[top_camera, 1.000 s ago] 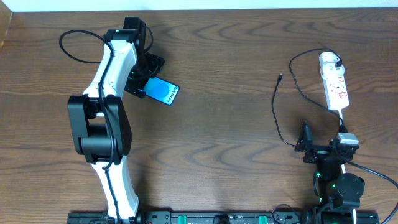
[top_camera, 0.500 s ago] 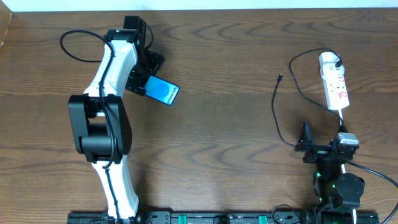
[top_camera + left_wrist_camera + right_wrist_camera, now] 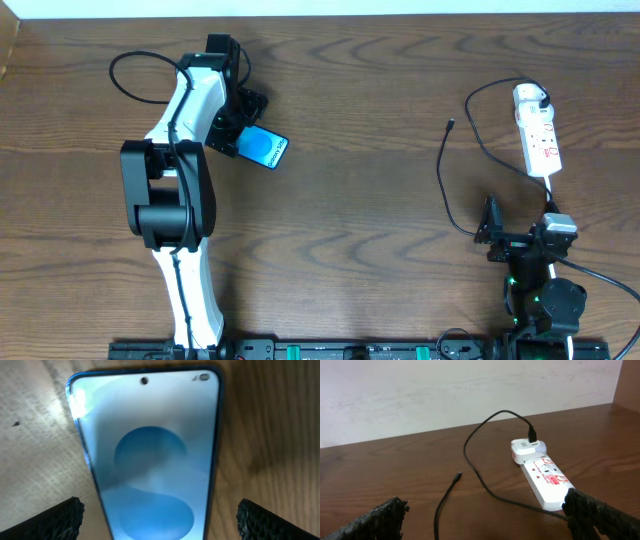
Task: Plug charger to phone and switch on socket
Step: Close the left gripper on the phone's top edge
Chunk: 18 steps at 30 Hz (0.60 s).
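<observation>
The phone (image 3: 263, 148) with its turquoise-blue screen lies on the table at the upper left. It fills the left wrist view (image 3: 150, 455). My left gripper (image 3: 236, 128) is open just above it, a finger on each side of the phone's near end (image 3: 157, 520), not touching. The charger's black cable (image 3: 445, 185) curves across the right side, its connector tip (image 3: 451, 125) free on the wood (image 3: 457, 477). Its plug (image 3: 530, 96) sits in the white socket (image 3: 541, 140); the socket also shows in the right wrist view (image 3: 545, 477). My right gripper (image 3: 490, 232) is open and empty, low at the right.
The table's far edge and a pale wall run behind the socket (image 3: 470, 390). The left arm's own black cable (image 3: 135, 70) loops at the upper left. The socket's white cord (image 3: 550, 195) runs down towards the right arm's base.
The left arm has shifted slightly right and up over the phone. The phone, the charger, the socket and the right arm have not moved.
</observation>
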Each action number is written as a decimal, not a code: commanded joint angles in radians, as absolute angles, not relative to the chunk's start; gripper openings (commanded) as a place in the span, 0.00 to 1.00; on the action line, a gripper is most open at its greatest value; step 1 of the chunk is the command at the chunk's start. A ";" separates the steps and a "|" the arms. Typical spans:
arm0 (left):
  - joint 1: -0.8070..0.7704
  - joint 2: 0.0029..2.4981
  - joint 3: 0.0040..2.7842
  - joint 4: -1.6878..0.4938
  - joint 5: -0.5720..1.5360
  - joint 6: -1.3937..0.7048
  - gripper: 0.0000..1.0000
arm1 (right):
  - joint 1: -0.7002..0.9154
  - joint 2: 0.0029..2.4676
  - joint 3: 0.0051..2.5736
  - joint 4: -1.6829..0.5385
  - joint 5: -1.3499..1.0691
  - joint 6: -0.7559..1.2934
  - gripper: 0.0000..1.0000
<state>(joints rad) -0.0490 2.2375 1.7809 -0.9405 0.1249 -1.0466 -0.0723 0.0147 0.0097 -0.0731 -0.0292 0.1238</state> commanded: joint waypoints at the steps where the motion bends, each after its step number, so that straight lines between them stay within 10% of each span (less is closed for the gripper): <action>1: -0.052 2.252 1.791 -0.932 0.112 -1.034 0.98 | -0.065 0.007 0.005 -0.073 -0.028 0.115 0.99; 18: -0.052 2.286 1.791 -0.933 0.113 -1.034 0.98 | -0.065 0.007 0.005 -0.073 -0.028 0.115 0.99</action>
